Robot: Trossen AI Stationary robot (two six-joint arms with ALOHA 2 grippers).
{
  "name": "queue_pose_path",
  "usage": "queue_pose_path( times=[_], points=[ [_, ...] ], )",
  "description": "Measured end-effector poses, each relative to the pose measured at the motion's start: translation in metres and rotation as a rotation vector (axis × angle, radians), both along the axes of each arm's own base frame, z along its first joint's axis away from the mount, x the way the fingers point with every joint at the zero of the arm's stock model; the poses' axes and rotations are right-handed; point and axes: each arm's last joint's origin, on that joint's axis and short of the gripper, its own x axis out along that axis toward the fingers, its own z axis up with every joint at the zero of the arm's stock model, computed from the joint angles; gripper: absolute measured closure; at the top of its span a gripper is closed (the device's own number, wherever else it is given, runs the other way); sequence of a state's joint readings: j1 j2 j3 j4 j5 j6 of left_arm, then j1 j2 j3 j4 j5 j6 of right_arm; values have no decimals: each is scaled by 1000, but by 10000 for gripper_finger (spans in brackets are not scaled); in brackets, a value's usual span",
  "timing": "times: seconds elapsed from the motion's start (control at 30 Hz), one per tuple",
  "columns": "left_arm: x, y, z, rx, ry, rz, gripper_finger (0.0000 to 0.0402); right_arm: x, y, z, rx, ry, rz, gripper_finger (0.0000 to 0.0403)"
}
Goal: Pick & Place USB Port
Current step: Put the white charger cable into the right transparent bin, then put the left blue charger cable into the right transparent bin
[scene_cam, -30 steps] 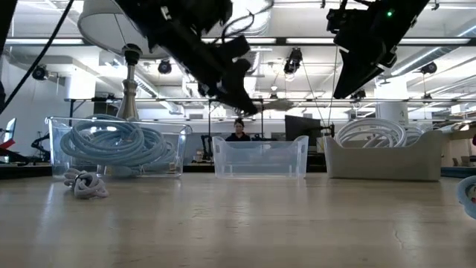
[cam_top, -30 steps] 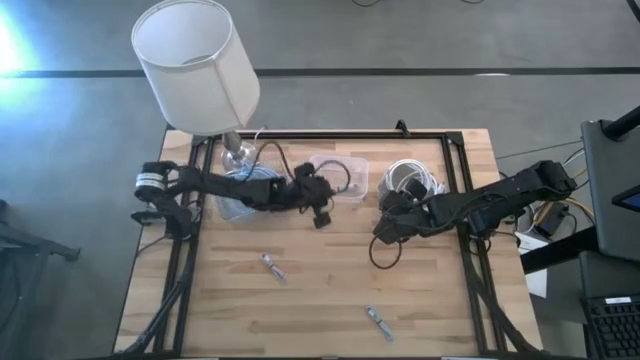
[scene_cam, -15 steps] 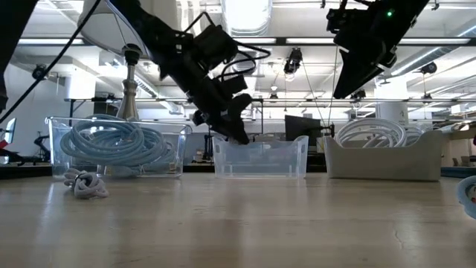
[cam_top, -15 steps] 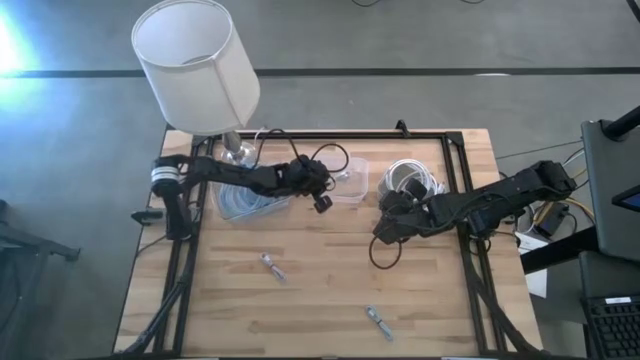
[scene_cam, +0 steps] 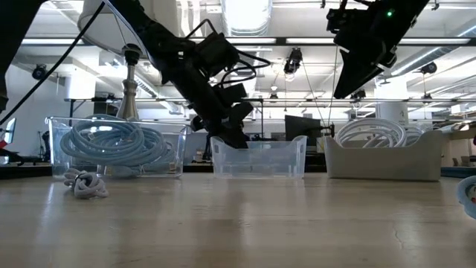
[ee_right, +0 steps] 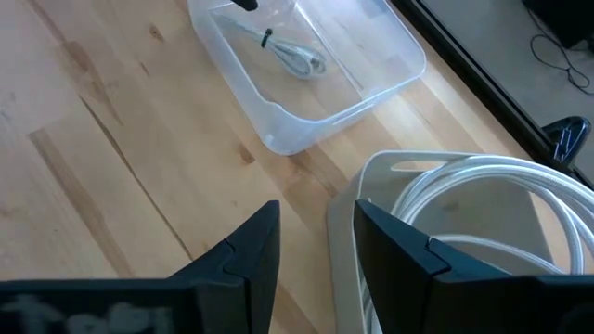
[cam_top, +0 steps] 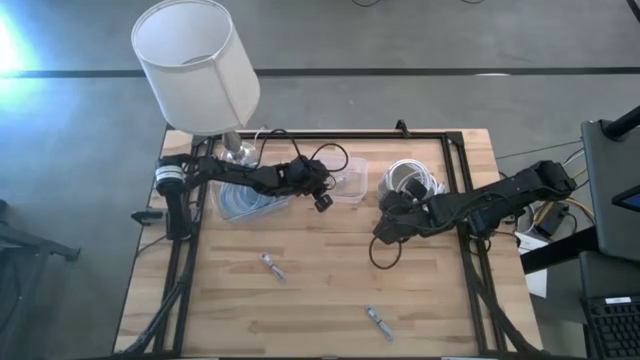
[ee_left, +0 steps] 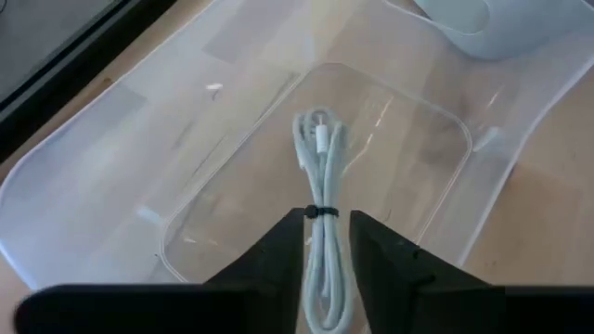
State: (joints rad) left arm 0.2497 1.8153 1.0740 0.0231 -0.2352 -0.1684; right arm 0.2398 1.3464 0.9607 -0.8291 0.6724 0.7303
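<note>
Having let go of the bundled white cable (ee_left: 320,223) in the clear bin (ee_left: 111,139), the left gripper (ee_left: 323,243) is nearly done — only drawing back remains — while the right gripper (ee_right: 311,243) waits open beside the white tub (ee_right: 445,186).

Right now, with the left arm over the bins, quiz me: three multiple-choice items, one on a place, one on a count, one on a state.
1. The tied white cable is:
A. in the clear bin
B. on the bare table
C. in the white bin

2. Small loose pieces on the table's front part:
A. one
B. two
C. four

3. The right hand is:
A. shut on a cable
B. open and empty
C. inside the clear bin

Answers:
1 A: the white cable is inside the clear bin, below the left hand.
2 B: one piece and another piece lie on the wood.
3 B: the right hand shows a bare gap between its fingers, beside the white bin.
</note>
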Motion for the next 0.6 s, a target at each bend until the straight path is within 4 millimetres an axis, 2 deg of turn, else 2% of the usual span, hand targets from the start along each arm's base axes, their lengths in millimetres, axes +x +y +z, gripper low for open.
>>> queue_pose_path(
  times=[0.23, 0.4, 0.6],
  points=[
    [5, -2, 8, 59, 10, -59, 258, 0, 0, 0, 0, 0, 0, 262],
    [8, -18, 37, 134, -28, -166, 249, 0, 0, 0, 0, -1, 0, 268],
    [-3, -54, 76, 181, -80, -327, 254, 0, 0, 0, 1, -4, -2, 275]
  ],
)
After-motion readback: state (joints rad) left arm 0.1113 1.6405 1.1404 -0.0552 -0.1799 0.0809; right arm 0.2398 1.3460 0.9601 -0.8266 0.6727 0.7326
